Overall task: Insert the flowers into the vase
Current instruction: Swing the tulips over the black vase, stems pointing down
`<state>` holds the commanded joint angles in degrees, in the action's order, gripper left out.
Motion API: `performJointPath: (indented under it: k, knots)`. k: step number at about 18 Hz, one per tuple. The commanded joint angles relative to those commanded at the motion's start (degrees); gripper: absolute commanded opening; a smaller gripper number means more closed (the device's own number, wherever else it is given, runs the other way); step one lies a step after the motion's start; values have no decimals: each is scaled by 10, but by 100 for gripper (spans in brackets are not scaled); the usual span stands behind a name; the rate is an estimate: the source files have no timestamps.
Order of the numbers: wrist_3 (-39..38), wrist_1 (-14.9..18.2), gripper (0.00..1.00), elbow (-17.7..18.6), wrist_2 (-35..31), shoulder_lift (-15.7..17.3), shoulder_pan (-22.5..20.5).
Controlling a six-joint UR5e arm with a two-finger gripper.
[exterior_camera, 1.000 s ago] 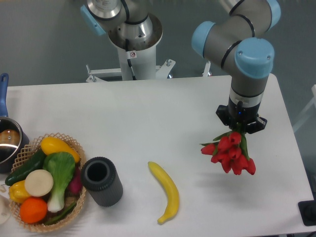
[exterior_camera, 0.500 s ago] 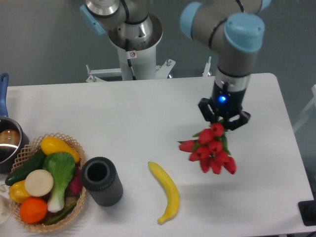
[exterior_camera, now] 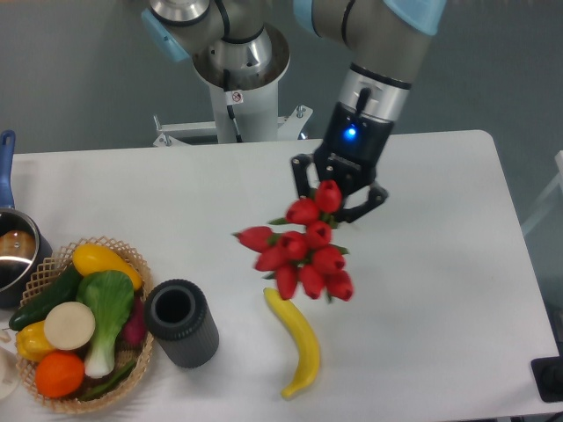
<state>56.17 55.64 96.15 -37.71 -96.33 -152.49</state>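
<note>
hanging over the middle of the white table [exterior_camera: 440,158], the gripper [exterior_camera: 338,192] has its jaws clamped on the flowers [exterior_camera: 303,249], so it's holding the bunch by the stem end. the red buds spill out below and to the left of the jaws, tilted, and they're up in the air, not touching the tabletop. there's a blue light glowing on the wrist just above the jaws.

only the one camera view here, so that's all i've got. the vase [exterior_camera: 182,323] sits well off to the lower left of the jaws, standing on the table with its dark round mouth open and showing. it's well apart from the bunch. a banana [exterior_camera: 296,342] lies on the table right below the jaws, its top end just under the lowest buds as seen from this angle.

further left than the vase, touching or almost touching it, is a wicker basket [exterior_camera: 120,249] full of veg and fruit, bok choy [exterior_camera: 108,309] included. a steel pot [exterior_camera: 14,251] with a blue handle pokes in at the far left edge.
</note>
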Motion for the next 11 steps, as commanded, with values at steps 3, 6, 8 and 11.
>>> performJointPath:
  k: [3,6,8,11]
  knots:
    - [-13,-22,0,1,79,-5,16]
    - [-16,-62,0,3,193,-18,-4]
    - [-15,-80,0,3,221,-22,-4]
    - [-11,-100,0,-1,250,-35,0]
